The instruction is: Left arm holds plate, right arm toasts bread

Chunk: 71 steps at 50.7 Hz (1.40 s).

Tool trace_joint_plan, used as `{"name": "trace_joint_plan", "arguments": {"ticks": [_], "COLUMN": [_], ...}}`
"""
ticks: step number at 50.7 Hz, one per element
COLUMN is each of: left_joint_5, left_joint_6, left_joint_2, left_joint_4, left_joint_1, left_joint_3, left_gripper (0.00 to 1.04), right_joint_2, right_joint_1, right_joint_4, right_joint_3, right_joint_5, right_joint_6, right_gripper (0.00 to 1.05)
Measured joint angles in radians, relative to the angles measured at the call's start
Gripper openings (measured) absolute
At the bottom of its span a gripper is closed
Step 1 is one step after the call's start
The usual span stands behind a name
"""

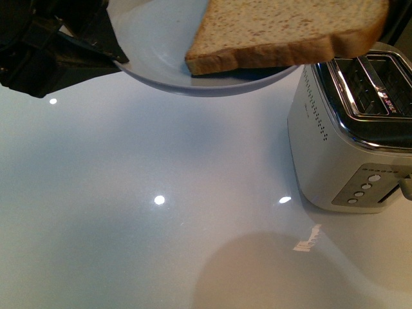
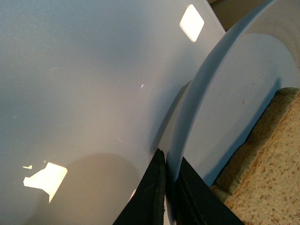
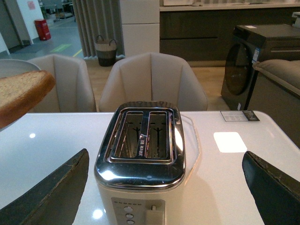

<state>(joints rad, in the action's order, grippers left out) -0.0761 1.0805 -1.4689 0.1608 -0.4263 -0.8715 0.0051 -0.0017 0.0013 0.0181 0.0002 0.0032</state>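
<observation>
A white two-slot toaster (image 1: 335, 148) with a chrome top stands on a glossy white table (image 1: 161, 225). Up and to the left of the toaster, the left gripper (image 1: 121, 59), black and angular, has its jaws closed on the rim of a pale blue-white plate (image 1: 154, 45) and holds it in the air above the table. A slice of speckled wholemeal bread (image 1: 283, 29) lies on the plate, and its crust end overhangs the rim nearest the toaster. The right gripper (image 3: 165, 154) hovers facing the toaster, jaws spread wide apart, gripping nothing.
</observation>
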Motion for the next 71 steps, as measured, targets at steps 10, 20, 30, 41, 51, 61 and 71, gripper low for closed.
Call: {"name": "trace_joint_plan", "arguments": {"ticks": [10, 20, 30, 41, 51, 61, 71], "left_joint_5": [0.028, 0.029, 0.032, 0.032, 0.032, 0.031, 0.035], "left_joint_6": [0.038, 0.041, 0.043, 0.043, 0.043, 0.043, 0.044], "left_joint_2": [0.005, 0.005, 0.005, 0.005, 0.005, 0.006, 0.007], "left_joint_4": [0.019, 0.019, 0.019, 0.019, 0.019, 0.019, 0.019], "left_joint_1": [-0.068, -0.077, -0.077, -0.077, -0.077, -0.078, -0.078], "left_joint_3": [-0.003, -0.003, -0.003, -0.003, -0.003, -0.003, -0.003], "left_gripper": [0.03, 0.03, 0.03, 0.03, 0.03, 0.03, 0.03], "right_joint_2": [0.0, 0.0, 0.0, 0.0, 0.002, 0.287, 0.368], "right_joint_1": [0.0, 0.0, 0.0, 0.0, 0.001, -0.003, -0.069], "right_joint_4": [0.0, 0.0, 0.0, 0.0, -0.003, -0.401, -0.394], "right_joint_3": [0.0, 0.0, 0.0, 0.0, 0.001, 0.151, 0.222], "right_joint_5": [0.0, 0.0, 0.0, 0.0, 0.005, 0.168, 0.098], "right_joint_6": [0.0, 0.0, 0.0, 0.0, 0.0, -0.024, 0.004], "right_gripper": [0.96, 0.96, 0.96, 0.96, 0.96, 0.96, 0.96]}}
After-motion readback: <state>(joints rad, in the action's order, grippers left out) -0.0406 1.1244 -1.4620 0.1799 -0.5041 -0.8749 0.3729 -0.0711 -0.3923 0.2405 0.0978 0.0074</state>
